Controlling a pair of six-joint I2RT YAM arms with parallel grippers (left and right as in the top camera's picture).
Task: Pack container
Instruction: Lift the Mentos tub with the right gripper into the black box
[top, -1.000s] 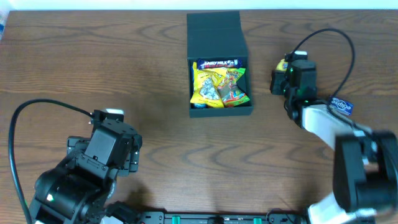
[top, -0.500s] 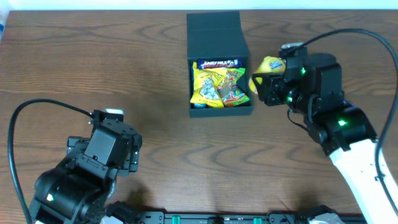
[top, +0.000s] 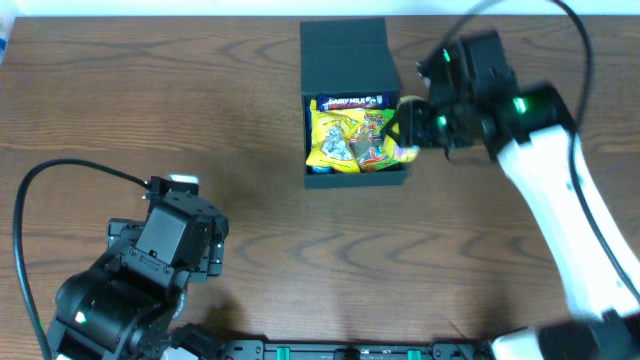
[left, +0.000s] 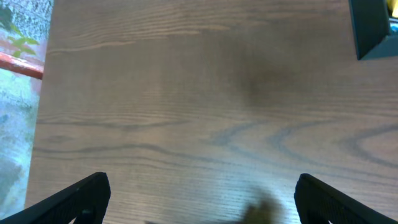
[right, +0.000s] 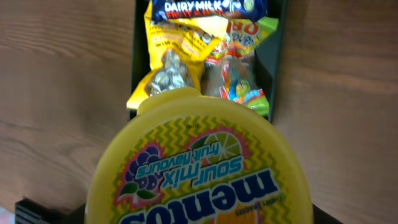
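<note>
Several snack packets (top: 352, 135) packed in container (top: 355, 179); Mentos tub (right: 199, 168) clamped by right gripper (top: 412, 128), unplaced; left gripper (left: 199, 204) fingers spread.

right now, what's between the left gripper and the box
Nothing but bare table lies between the left gripper and the box. The left wrist view shows it, with the box corner at top right, and the overhead view agrees.

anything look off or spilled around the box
Nothing stands out. The snack packets lie inside the open container, and the right gripper holds a yellow Mentos tub at its right edge.
</note>
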